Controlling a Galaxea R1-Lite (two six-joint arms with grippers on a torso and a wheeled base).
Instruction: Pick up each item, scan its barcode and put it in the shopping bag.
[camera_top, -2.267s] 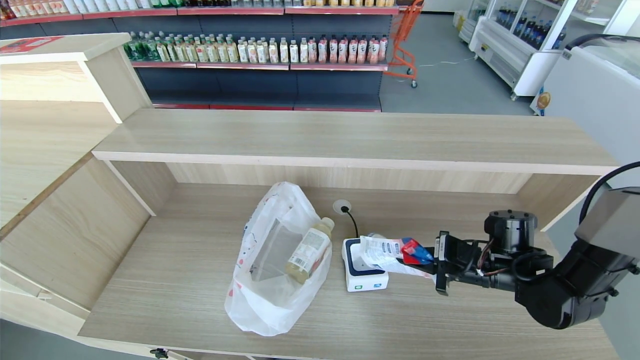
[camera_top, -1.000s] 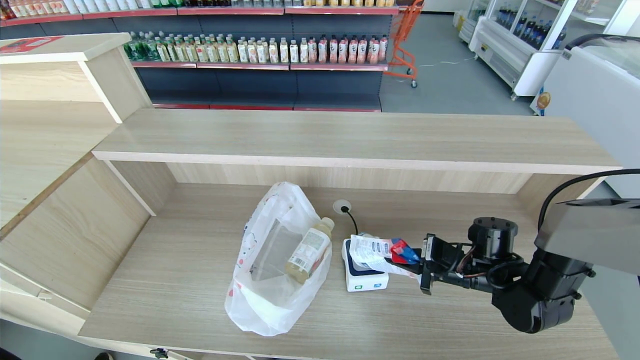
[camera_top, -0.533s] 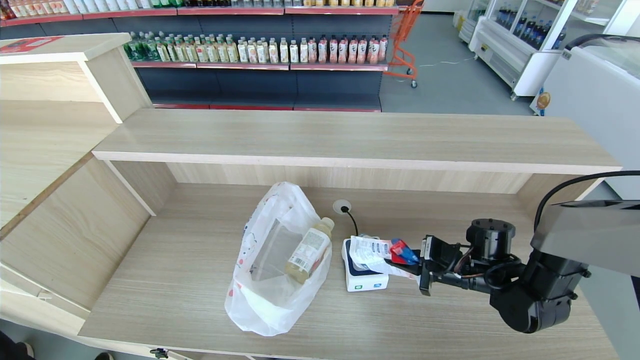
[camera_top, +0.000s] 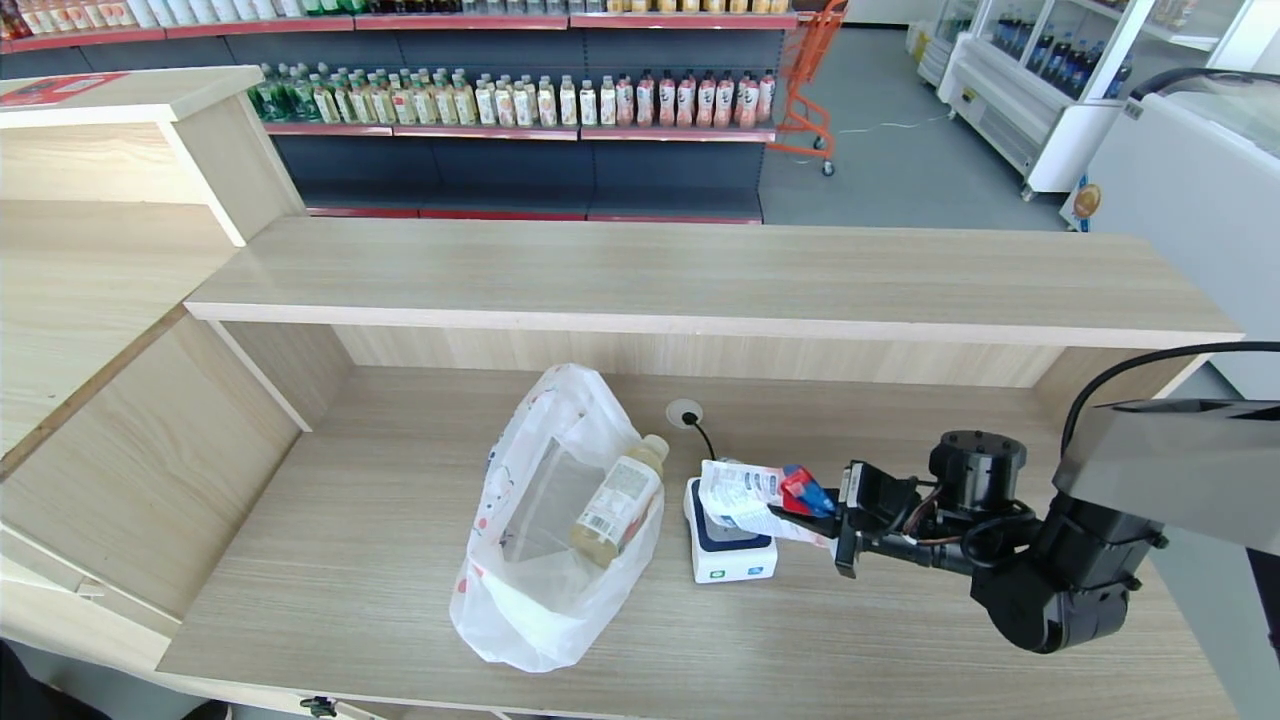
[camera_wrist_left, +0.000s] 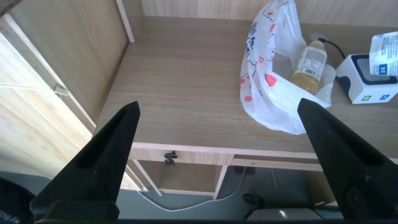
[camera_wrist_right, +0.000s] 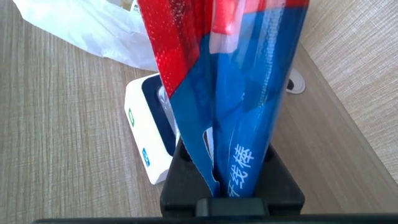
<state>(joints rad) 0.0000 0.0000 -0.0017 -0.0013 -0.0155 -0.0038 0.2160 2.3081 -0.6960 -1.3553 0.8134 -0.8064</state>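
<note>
Over the scanner (camera_top: 735, 560) on the table (camera_top: 400, 560), the right gripper (camera_top: 825, 510) has edged its packet (camera_top: 745, 495) leftward, jaws clamped on one end. Scanning looks under way; the shopping bag (camera_top: 520, 600), bottle (camera_top: 615, 500) already inside, lies just left. The left gripper (camera_wrist_left: 219, 104) has its jaws wide apart, empty.

White characters are running down the blue side of the packet (camera_wrist_right: 249, 124), and fine print, too small to read, is covering its white back. Small green and blue marks are sitting on the scanner (camera_top: 730, 558), along its front edge. At the scanner's nine o'clock, the bottle (camera_top: 612, 500) in the shopping bag (camera_top: 520, 610) is wearing a pale label, illegible.
</note>
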